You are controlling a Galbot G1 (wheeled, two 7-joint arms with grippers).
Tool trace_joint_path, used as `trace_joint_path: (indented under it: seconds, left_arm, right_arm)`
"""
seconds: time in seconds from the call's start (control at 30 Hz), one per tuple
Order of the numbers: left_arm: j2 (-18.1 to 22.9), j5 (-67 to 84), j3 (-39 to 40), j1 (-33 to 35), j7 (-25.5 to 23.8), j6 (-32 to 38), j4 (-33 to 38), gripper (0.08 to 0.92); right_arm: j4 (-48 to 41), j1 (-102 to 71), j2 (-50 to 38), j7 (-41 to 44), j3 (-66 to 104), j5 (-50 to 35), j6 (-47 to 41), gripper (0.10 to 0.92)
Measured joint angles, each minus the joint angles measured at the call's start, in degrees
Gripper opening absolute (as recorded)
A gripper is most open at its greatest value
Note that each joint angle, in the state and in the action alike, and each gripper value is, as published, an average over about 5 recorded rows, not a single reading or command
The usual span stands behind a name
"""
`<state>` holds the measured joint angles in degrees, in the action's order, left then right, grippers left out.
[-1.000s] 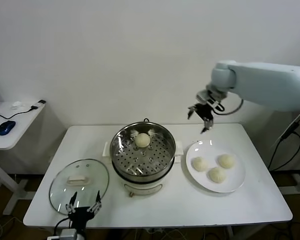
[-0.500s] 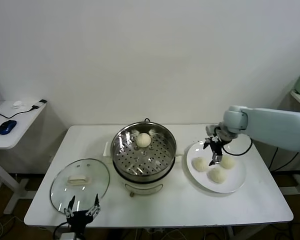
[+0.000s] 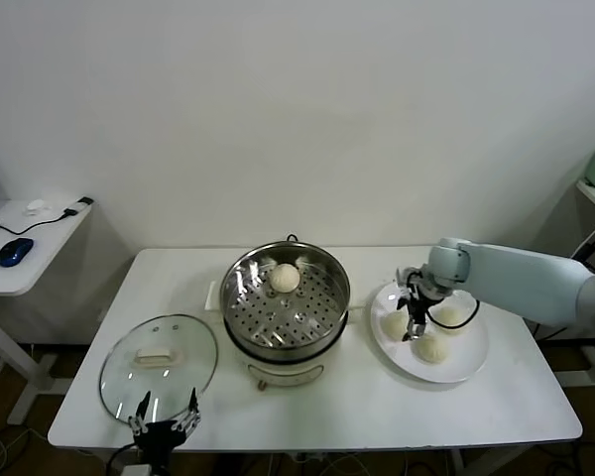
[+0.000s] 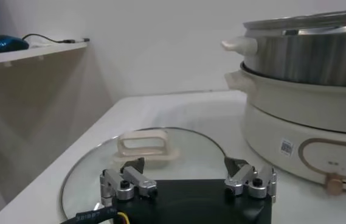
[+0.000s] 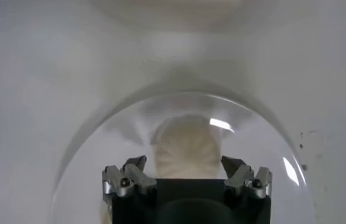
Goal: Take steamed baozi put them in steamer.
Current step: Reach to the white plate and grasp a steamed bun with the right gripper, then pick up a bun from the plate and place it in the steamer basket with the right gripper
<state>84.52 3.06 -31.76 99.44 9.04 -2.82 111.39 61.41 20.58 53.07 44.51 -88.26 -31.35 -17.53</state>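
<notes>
At the near edge of the white table (image 3: pixel 357 397), the left gripper (image 3: pixel 164 426) sits parked low, its fingers spread apart with nothing between them. In the left wrist view the same fingers (image 4: pixel 127 182) stand wide, just in front of the glass lid (image 3: pixel 159 365), which lies flat on the table with its white handle (image 4: pixel 145 146) upward. Beyond the lid, to its right, stands the steamer (image 3: pixel 286 307), a shiny steel pot on a white base (image 4: pixel 294 128). One baozi (image 3: pixel 285 278) rests on the perforated tray toward the far side of the pot.

Right of the steamer lies the white plate (image 3: pixel 466 369) with three baozi on it. The nearest bun (image 3: pixel 433 347) and the right-hand bun (image 3: pixel 448 317) lie untouched. The right gripper (image 3: pixel 414 319) reaches down onto the plate at the left-hand bun (image 3: pixel 394 325). In the right wrist view the fingers (image 5: pixel 129 176) are parted on either side of that bun (image 5: pixel 188 149), which sits between them; the tips flank it, though firm contact cannot be made out. The right arm (image 3: pixel 516 283) stretches in from the right side across the far part of the table.

A small side table (image 3: pixel 30 243) stands off to the left, carrying a blue mouse (image 3: pixel 12 251).
</notes>
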Motion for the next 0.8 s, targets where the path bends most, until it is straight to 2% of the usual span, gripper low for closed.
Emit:
trace_joint_path:
  seconds: [0.27,0.57,0.8]
  left_arm:
    - [-0.2,-0.2,0.0,0.2,0.1,0.1,0.4,0.823]
    - [-0.1,-0.5,0.4,0.6,0.5,0.2,0.9,0.823]
    - [-0.1,-0.9,1.0,0.6,0.8,0.2,0.9,0.823]
  right_arm:
    - [-0.3,-0.7,0.0,0.1,1.4,0.2,-0.3,0.685]
    - [2.7,6.6,-1.2,3.4,-1.3,-2.4,1.2,0.679]
    - [6.8,21.3,-0.3,7.4,-7.1,-10.2,1.7,0.679]
